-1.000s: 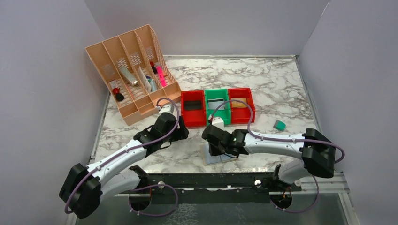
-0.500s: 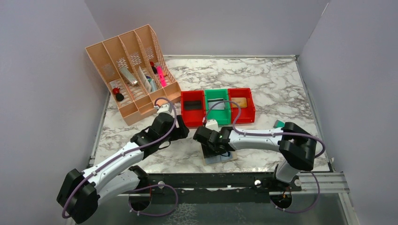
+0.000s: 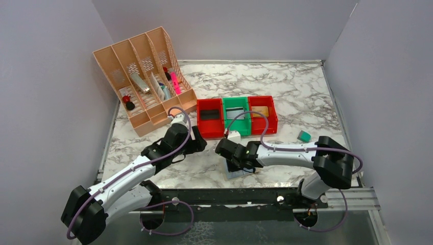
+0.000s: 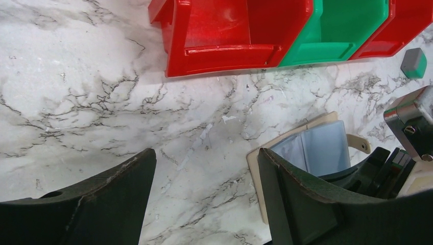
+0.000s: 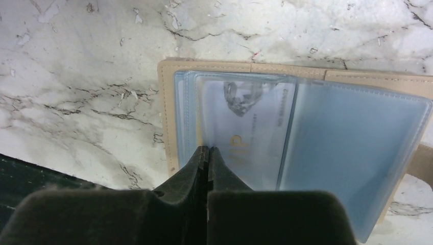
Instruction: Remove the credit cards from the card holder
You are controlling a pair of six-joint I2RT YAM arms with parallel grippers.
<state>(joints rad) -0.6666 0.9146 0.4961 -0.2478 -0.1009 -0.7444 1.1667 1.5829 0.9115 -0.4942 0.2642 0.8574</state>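
Right wrist view had the right pincer (image 5: 207, 150) shut, its tips pressed together at the near edge of the card holder (image 5: 357, 153), over the left clear sleeve. Whether the tips pinched anything could not be told. A pale card (image 5: 245, 117) sat inside that sleeve. The holder lay open and flat on the marble bench (image 3: 306, 92), tan border out, blue-grey panels up, close to the near edge.

The left pincer (image 4: 204, 158) stood wide open and empty above bare bench just beside the holder, touching nothing.

The step in hand looked like working a card out of its sleeve. The next move probably called for a firm nip on the card's edge alone, then a draw along the sleeve's opening, with the open pincer free to pin the holder down.

Beyond the holder stood three bins in a row. The left red bin (image 3: 210, 133) held a dark flat piece, the green bin (image 3: 238, 131) a grey one, the right red bin (image 3: 274, 118) an orange-tan one; all looked like cards. A peach file organiser (image 3: 110, 71) held pens and small items.
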